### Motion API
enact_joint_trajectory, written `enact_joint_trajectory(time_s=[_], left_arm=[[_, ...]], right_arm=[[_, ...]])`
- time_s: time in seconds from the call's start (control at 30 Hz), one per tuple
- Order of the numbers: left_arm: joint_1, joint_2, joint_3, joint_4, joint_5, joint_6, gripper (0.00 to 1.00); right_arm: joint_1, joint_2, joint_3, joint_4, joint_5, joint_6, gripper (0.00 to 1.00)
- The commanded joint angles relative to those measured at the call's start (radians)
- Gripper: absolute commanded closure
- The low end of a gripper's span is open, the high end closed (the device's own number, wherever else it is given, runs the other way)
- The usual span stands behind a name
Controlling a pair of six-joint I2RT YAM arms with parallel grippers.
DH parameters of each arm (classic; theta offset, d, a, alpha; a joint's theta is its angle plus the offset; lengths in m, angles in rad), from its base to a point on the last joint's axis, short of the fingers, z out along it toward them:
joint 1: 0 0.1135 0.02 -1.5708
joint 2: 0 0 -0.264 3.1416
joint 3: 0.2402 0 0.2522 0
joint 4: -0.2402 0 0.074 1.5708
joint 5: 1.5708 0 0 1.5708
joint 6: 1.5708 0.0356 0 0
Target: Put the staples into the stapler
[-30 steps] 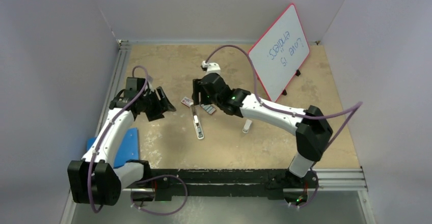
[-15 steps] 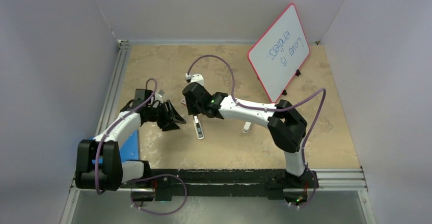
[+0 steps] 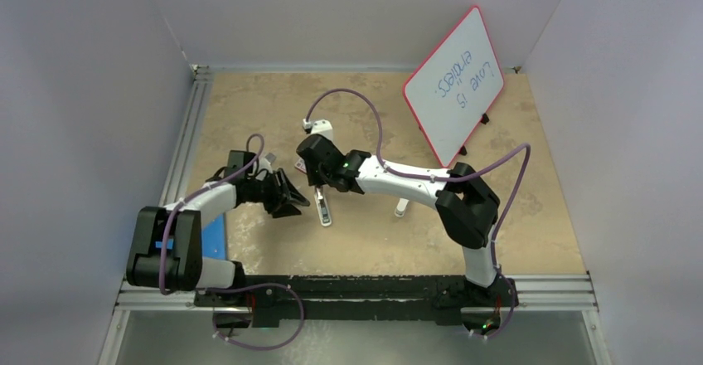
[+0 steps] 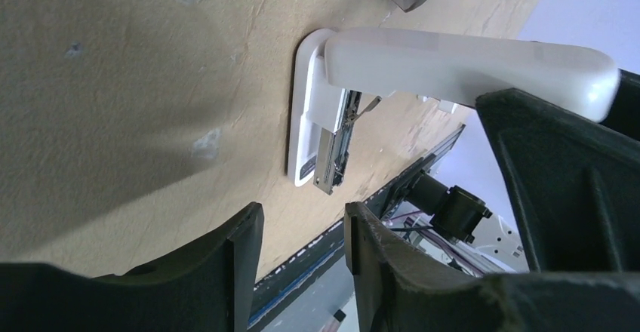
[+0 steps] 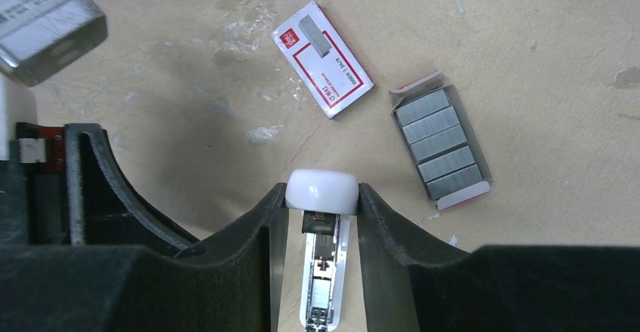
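Top external view shows the left hand (image 3: 298, 204), released and empty, now drawn in just beside the stapler (image 3: 325, 213), whose raised top the right hand (image 3: 319, 186) stays clamped on, while the staples (image 5: 441, 145) lie untouched on the counter (image 3: 373, 240) near the stapler, so loading looks imminent.

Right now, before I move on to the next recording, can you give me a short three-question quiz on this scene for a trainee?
1. Short answer: which part of the stapler is the right gripper shut on?
2. True or false: the staples lie in their open tray on the table, apart from the red-and-white sleeve.
3. Multiple choice: the left gripper is
A) shut on the stapler's base
B) open and holding nothing, beside the stapler
C) shut on the sleeve

Key:
1. The rounded end of its raised white top arm
2. True
3. B
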Motion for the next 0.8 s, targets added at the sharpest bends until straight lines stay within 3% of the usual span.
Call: enact_joint_trajectory(time_s=[0.0,0.1,0.13,0.17,0.53,0.77], left_arm=[[-0.054,0.042,-0.004,0.098,-0.03,-0.043,0.58],[-0.106,0.076,-0.008,0.139,-0.061,-0.078,0.66],[-0.119,0.086,-0.008,0.149,-0.081,-0.087,0.68],[-0.13,0.093,-0.009,0.16,-0.099,-0.096,0.7],[-0.157,0.212,-0.018,0.268,-0.144,-0.127,0.86],[-0.18,0.272,-0.008,0.236,-0.172,-0.112,0.88]], right_arm=[[0.0,-0.015,0.056,0.029,0.038,0.003,0.62],[0.0,-0.007,0.064,0.027,0.032,0.003,0.62],[0.001,-0.007,0.063,0.025,0.029,-0.012,0.52],[0.0,-0.007,0.061,0.025,0.022,-0.019,0.5],[0.002,-0.014,0.042,0.02,0.022,-0.007,0.52],[0.002,-0.005,0.044,0.011,0.029,0.001,0.67]])
